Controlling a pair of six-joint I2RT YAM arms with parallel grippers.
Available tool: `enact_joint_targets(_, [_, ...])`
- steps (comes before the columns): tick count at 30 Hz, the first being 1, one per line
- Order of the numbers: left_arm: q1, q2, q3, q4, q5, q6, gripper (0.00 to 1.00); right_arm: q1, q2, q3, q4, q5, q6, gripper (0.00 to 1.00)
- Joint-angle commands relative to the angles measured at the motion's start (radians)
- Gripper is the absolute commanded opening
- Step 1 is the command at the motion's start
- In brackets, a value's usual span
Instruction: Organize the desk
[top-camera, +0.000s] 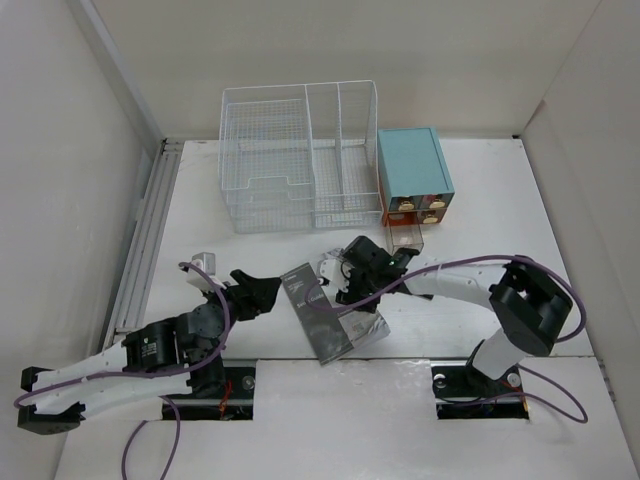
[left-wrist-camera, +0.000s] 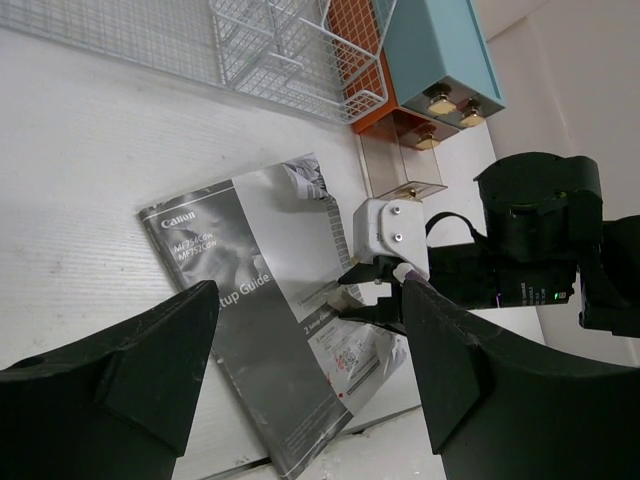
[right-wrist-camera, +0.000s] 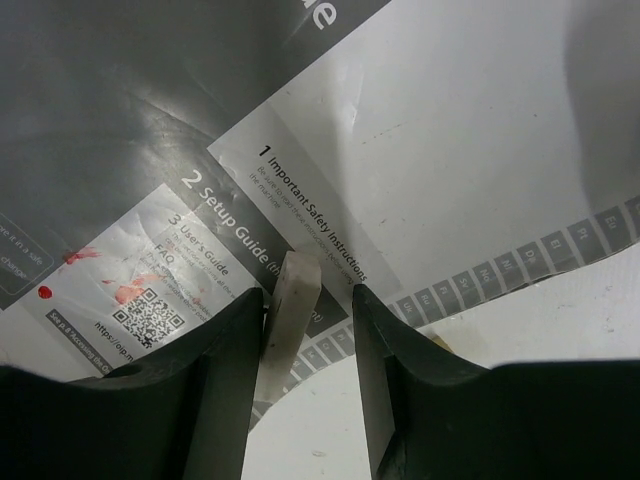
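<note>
Desk (top-camera: 500, 200) with booklet (top-camera: 318, 320) under right tool (right-wrist-camera: 308, 305).

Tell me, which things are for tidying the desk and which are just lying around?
For the job: desk, Canon setup booklet, small white block between the fingers of the right gripper, wire rack, teal drawer box.

Just there: metal rail along the desk's left edge, purple cables on the arms.
</note>
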Motion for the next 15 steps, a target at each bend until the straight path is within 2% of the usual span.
enact_joint_targets(1, [-0.004,-0.009,-0.011,0.013,-0.014,0.009,0.71,0.012,0.017,0.018,0.022,0.021,0.008,0.46])
enact_joint_targets(4, [-0.004,-0.009,-0.011,0.013,-0.014,0.009,0.71,0.012,0.040,0.027,0.022,0.021,0.008,0.43])
enact_joint_targets(7, [-0.004,-0.019,-0.011,0.013,-0.014,0.009,0.71,0.012,0.050,0.027,0.013,0.021,0.008,0.14])
enact_joint_targets(8, [-0.004,-0.019,-0.011,0.013,-0.014,0.009,0.71,0.012,0.060,0.027,0.013,0.021,0.008,0.00])
enact_joint_targets(10, [-0.004,-0.029,-0.011,0.013,-0.014,0.009,0.71,0.012,0.060,0.037,0.004,0.021,0.008,0.00])
enact_joint_targets(15, [-0.004,-0.029,-0.011,0.013,-0.014,0.009,0.71,0.003,-0.064,0.085,-0.007,0.056,-0.038,0.00])
